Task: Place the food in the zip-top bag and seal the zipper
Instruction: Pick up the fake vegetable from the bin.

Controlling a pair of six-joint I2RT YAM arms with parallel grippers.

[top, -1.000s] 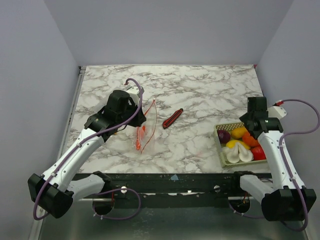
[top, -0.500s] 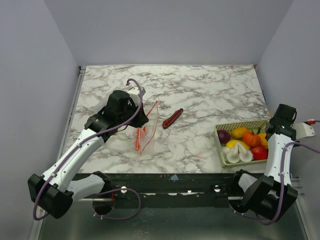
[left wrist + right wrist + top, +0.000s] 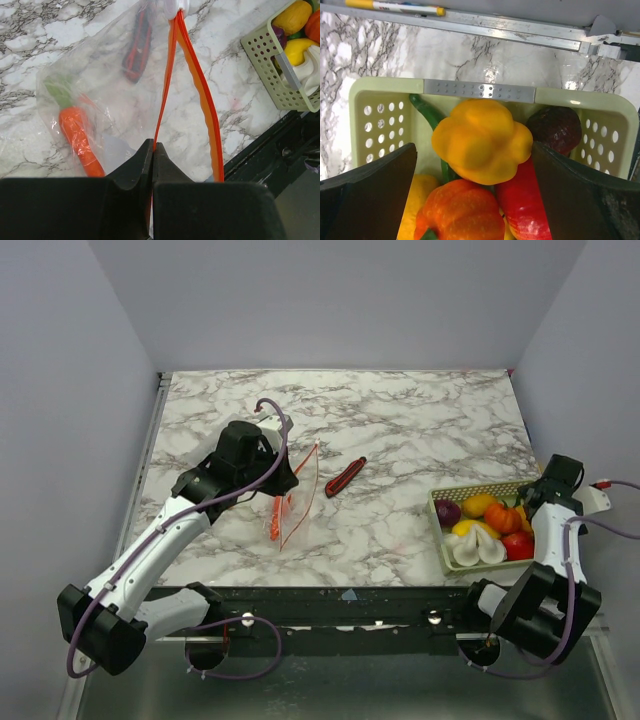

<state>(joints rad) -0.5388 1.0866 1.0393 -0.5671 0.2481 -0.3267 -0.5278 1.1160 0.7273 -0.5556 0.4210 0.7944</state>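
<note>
The zip-top bag [image 3: 296, 502] stands off the marble at centre left, its mouth gaping. My left gripper [image 3: 284, 478] [image 3: 153, 148] is shut on one lip of the orange-red zipper [image 3: 172, 65]; the other lip [image 3: 207, 115] bows away. An orange carrot [image 3: 76, 136] [image 3: 276, 522] lies inside the bag. The rest of the food fills a green basket [image 3: 438, 520] [image 3: 479, 90] at the right: a yellow pepper [image 3: 480, 140], an orange pepper [image 3: 465, 212], a red piece [image 3: 525, 205], a purple onion [image 3: 555, 127] and white garlic [image 3: 475, 548]. My right gripper [image 3: 530, 508] [image 3: 475, 172] hangs open over the basket, its fingers straddling the peppers without touching them.
A slim red-and-black stick [image 3: 345, 476] lies on the marble just right of the bag, and shows through the plastic in the left wrist view [image 3: 137, 45]. The basket sits close to the table's front right edge. A yellow marker [image 3: 395, 7] rests on the metal rail beyond it.
My right arm swung out from over the basket to the table's right edge, then turned back over the basket's right side with its jaws wider. The left gripper kept hold of the bag's mouth at the same height.
</note>
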